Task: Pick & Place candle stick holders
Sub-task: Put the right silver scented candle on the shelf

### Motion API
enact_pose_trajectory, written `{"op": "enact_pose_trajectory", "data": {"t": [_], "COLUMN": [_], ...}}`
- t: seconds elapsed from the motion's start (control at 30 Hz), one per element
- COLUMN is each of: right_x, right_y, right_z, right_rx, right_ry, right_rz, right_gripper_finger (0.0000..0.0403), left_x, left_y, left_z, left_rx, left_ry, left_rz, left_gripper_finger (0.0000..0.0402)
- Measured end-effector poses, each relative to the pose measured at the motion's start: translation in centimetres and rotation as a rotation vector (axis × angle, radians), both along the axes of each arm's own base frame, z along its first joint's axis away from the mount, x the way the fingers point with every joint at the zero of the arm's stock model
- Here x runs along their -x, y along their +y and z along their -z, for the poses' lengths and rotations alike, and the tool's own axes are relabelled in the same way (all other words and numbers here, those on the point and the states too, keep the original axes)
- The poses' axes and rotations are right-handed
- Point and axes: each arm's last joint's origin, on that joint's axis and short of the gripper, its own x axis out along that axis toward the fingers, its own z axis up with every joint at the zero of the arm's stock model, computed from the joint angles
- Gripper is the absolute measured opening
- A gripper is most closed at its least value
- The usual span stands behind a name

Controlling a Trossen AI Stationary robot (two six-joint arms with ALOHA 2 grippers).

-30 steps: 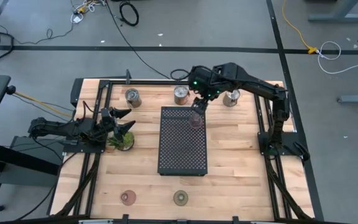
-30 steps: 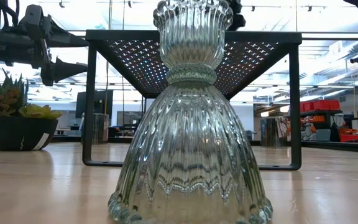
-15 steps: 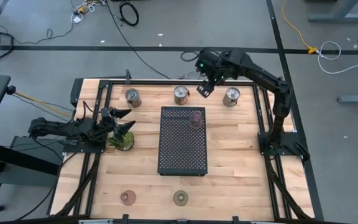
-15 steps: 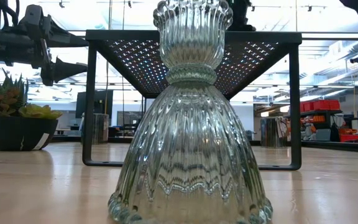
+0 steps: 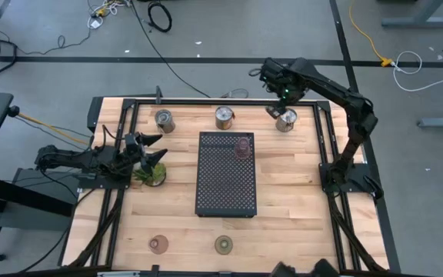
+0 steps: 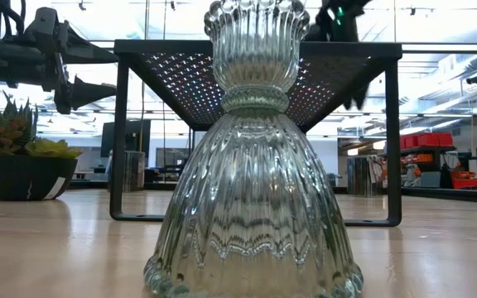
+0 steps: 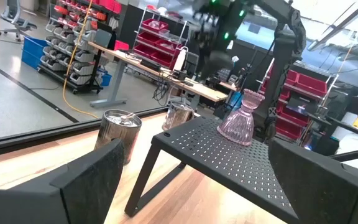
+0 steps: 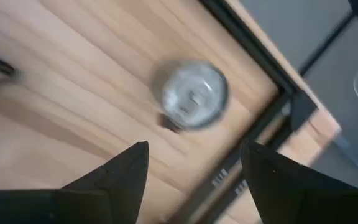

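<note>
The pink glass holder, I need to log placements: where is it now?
In the high view the pink glass holder stands on the black perforated tray, at its far right corner, between the middle silver cup and right silver cup.

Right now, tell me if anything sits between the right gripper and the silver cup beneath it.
Nothing visible does. The right gripper, jaws open, hangs over the silver cup with only bare table around it.

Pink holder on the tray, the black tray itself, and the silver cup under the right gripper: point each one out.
Pink holder (image 5: pixel 242 147), high view, on its top.
Black tray (image 5: pixel 223 188), high view, on bare perforated surface.
Silver cup (image 8: pixel 194 94), right wrist view, on its top face.
</note>
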Motion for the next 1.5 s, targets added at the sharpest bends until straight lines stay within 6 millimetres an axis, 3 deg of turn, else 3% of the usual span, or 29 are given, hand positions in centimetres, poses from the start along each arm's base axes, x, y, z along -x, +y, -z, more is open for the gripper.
{"op": "enact_pose_trajectory", "data": {"t": [0.17,0.33,0.57,1.1,1.23,1.43,1.5], "right_x": [1.9,2.6,2.4,1.7,1.8,2.0,2.0], "right_y": [-0.3,-1.3,-1.3,-1.3,-1.4,-1.2,-1.2], "right_z": [2.6,4.4,4.5,4.0,4.0,4.0,4.0], "right_rx": [-0.048,0.036,0.055,0.144,0.125,0.118,0.114], "right_ry": [0.095,0.133,0.112,-0.012,-0.043,-0.004,-0.005], "right_rz": [-0.092,-0.166,-0.221,-0.042,-0.014,-0.012,-0.020], "right_gripper_finger": [0.0255,0.0255,0.0255,0.0259,0.0289,0.0384,0.0393], "left_x": [0.0,0.0,0.0,0.0,0.0,0.0,0.0], "left_y": [0.0,0.0,0.0,0.0,0.0,0.0,0.0], "left_z": [-0.1,-0.1,-0.2,-0.2,-0.2,-0.2,-0.2], "left_rx": [0.011,0.049,0.088,0.052,0.051,0.049,0.049], "left_ry": [-0.013,-0.037,-0.063,-0.046,-0.045,-0.045,-0.045], "left_rz": [-0.004,-0.002,0.003,0.001,0.001,0.001,0.001], "left_gripper_finger": [0.0399,0.0399,0.0399,0.0399,0.0399,0.0399,0.0399]}}
